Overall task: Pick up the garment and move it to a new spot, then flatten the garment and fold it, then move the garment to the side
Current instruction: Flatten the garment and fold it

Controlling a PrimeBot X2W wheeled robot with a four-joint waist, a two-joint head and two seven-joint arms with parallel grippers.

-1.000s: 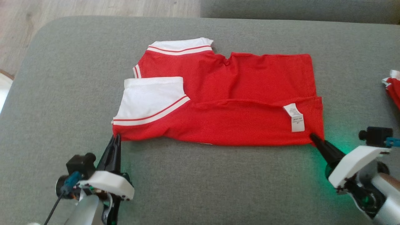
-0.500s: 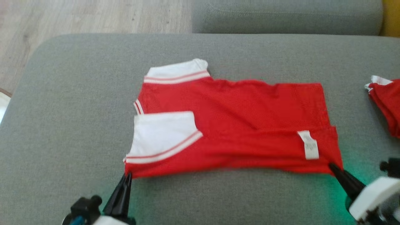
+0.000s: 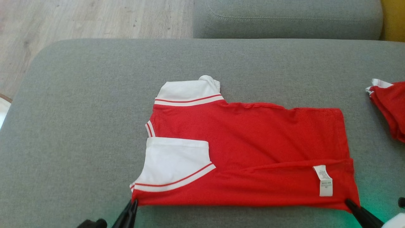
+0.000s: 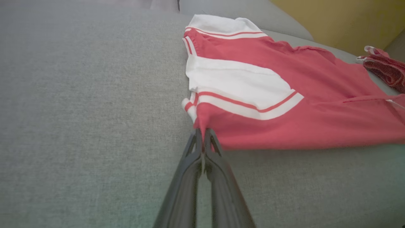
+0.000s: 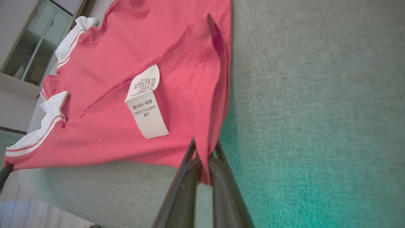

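Observation:
The garment (image 3: 253, 139) is a red shirt with white sleeves, lying partly folded and flat on the grey cushion (image 3: 79, 126), with a white label (image 3: 322, 180) near its right end. My left gripper (image 3: 133, 203) is shut on the garment's near left corner, and the left wrist view shows the corner of the garment (image 4: 284, 95) pinched in my left gripper (image 4: 202, 133). At the near right corner my right gripper (image 3: 348, 202) is shut on the hem. In the right wrist view, red cloth of the garment (image 5: 126, 63) runs between the closed tips of the right gripper (image 5: 204, 147).
A second red and white garment (image 3: 389, 107) lies bunched at the cushion's right edge. Another grey cushion (image 3: 284, 19) stands behind, wooden floor (image 3: 79, 19) lies at the far left, and a yellow surface (image 3: 394, 19) is at the far right.
Both grippers have drawn the garment nearer to me and slightly right across the cushion. Its far edge is still wavy. The head camera has also shifted, so the arms now sit at the picture's bottom edge.

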